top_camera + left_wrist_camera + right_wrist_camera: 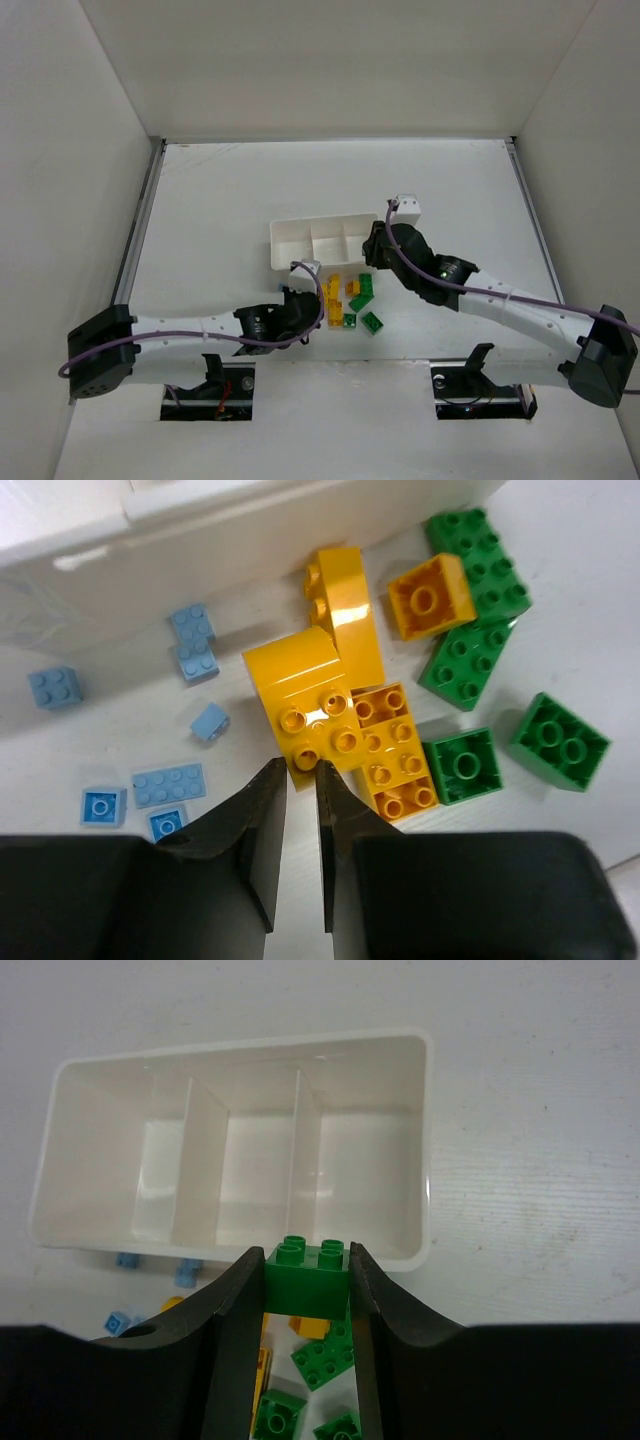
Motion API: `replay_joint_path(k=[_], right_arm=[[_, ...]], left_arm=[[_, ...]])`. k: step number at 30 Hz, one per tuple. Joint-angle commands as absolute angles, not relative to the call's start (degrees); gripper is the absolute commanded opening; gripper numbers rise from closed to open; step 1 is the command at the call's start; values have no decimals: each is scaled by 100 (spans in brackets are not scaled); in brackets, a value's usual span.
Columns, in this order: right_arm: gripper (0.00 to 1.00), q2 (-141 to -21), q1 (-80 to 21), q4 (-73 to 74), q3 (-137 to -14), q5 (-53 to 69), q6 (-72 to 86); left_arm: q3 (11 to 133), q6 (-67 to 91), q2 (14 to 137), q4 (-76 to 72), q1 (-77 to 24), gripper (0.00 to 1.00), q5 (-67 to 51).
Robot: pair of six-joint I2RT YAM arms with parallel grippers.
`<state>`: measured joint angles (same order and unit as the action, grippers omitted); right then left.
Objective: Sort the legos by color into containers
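At the near edge of the pile, the left gripper [297,770] is closed to a slit, its fingertips at the corner of a big yellow brick [310,685]. Whether they pinch that corner or merely touch it is hard to tell. More yellow bricks [395,750] lie pressed against it on the white table [220,200]. Small blue bricks [190,640] are scattered to one side of them, and green bricks [470,610] crowd the other. Beyond the pile, the right gripper [306,1258] clamps a green brick [306,1282] by two opposite sides, studs up. It is lifted clear of the loose pieces below and sits just short of the tray's near wall. The white tray [240,1048] lies farthest back, its three compartments [365,1160] side by side between thin dividers. Every loose brick in view lies on the table outside it.
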<state>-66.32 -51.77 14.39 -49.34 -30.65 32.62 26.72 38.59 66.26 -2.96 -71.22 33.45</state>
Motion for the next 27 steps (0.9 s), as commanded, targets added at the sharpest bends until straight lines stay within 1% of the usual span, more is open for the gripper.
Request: replay_joint_path(k=[1, 4, 7, 12, 14, 17, 18, 22, 23, 25, 27], right_arm=[[26, -6855, -5050, 810, -5265, -2936, 2998], [26, -7188, -4804, 572, -5326, -2848, 2874], [30, -7505, -4680, 414, -5423, -2751, 2839], [63, -7945, -4539, 150, -5572, -2760, 2760], [68, -7876, -4548, 97, -5564, -2786, 2742], [68, -7691, -4574, 105, -5432, -2839, 2716], [65, -7560, -4627, 123, -5310, -2865, 2751], [46, -7085, -5013, 193, -4721, -2865, 2926], [43, -6971, -5153, 219, -4563, -2865, 3005], [42, -6795, -5443, 307, -4282, -2839, 3198], [44, -6698, -5663, 334, -4070, -2865, 3339]], left_arm=[[2760, 3885, 5996, -220, -7053, 13, 3516], [2751, 3858, 5784, -211, -6965, 13, 3428], [2768, 3893, 5713, -97, -6930, 13, 3366], [2900, 3902, 5450, 96, -6983, 12, 3419], [2988, 3894, 5240, 237, -6930, 12, 3436], [3102, 3824, 4949, 299, -6764, 12, 3480], [3137, 3815, 4887, 290, -6667, 12, 3489], [3339, 3744, 4869, 193, -6009, 12, 3463], [3418, 3718, 4913, 176, -5807, 12, 3419], [3603, 3561, 5079, 115, -5403, 12, 3358], [3805, 3393, 5333, 53, -5016, 12, 3226]])
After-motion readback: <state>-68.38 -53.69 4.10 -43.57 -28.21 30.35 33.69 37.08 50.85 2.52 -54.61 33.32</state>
